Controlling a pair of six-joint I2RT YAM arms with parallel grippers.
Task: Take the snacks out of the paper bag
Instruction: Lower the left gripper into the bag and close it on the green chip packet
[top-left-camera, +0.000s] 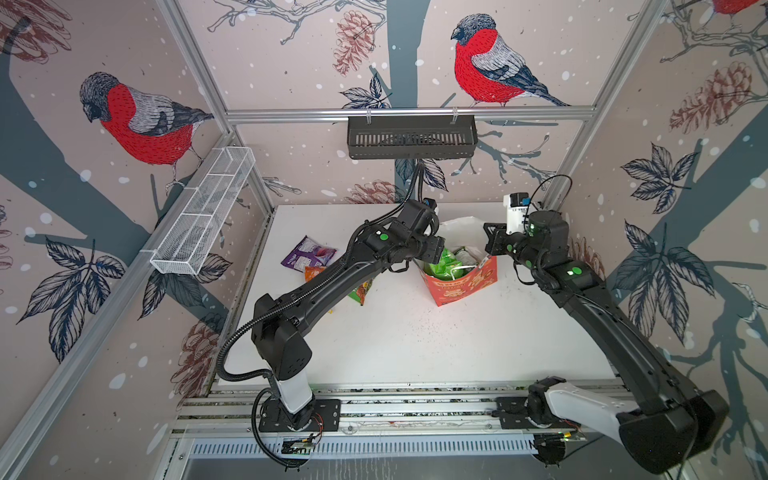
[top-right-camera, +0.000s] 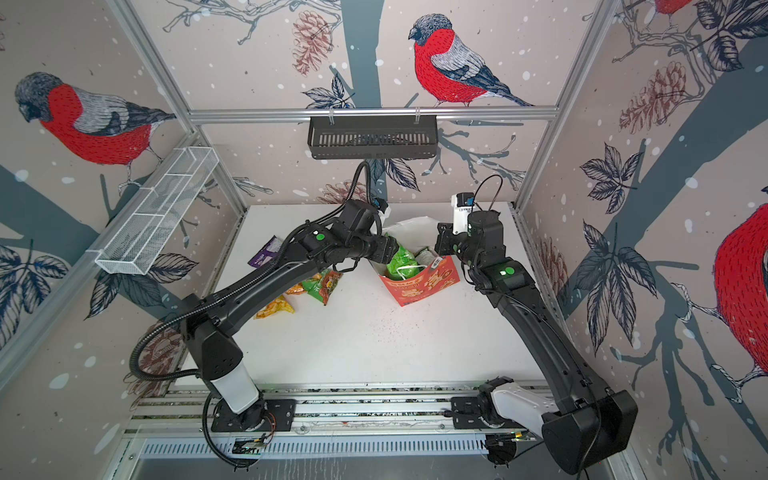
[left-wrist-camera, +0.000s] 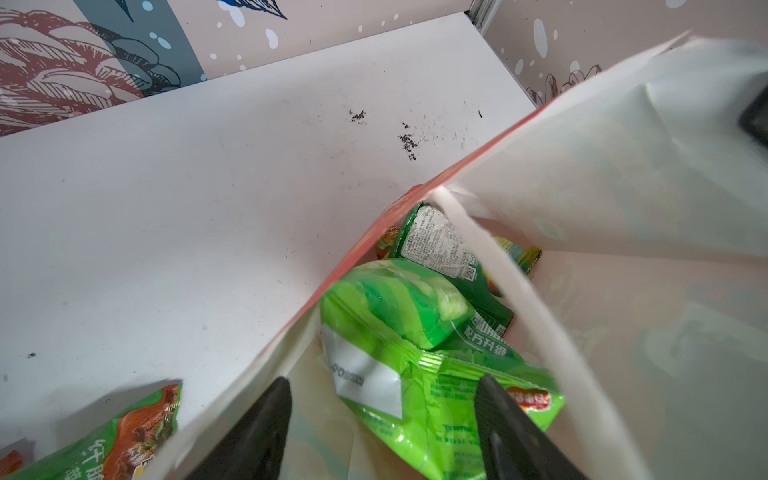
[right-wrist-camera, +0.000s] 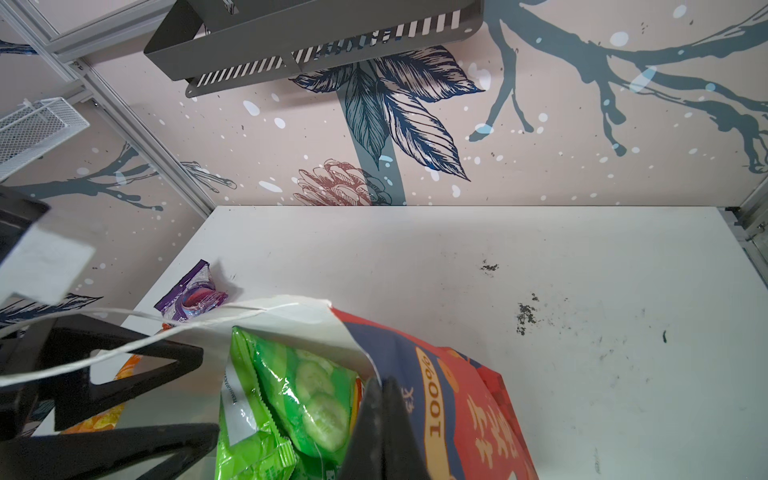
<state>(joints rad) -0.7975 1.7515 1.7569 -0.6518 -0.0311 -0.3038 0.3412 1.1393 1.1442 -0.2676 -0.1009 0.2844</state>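
Standing mouth-up, paper bag (top-left-camera: 465, 286) clenched by right end effector (right-wrist-camera: 380, 384); left end effector (left-wrist-camera: 382, 380) spread over snacks (left-wrist-camera: 395, 299).

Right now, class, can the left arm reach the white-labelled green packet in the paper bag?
Probably yes: the left gripper is open over the white-labelled green packet, and the right gripper holds the paper bag open.

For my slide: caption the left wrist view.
Left claw open over a green snack packet inside the paper bag.
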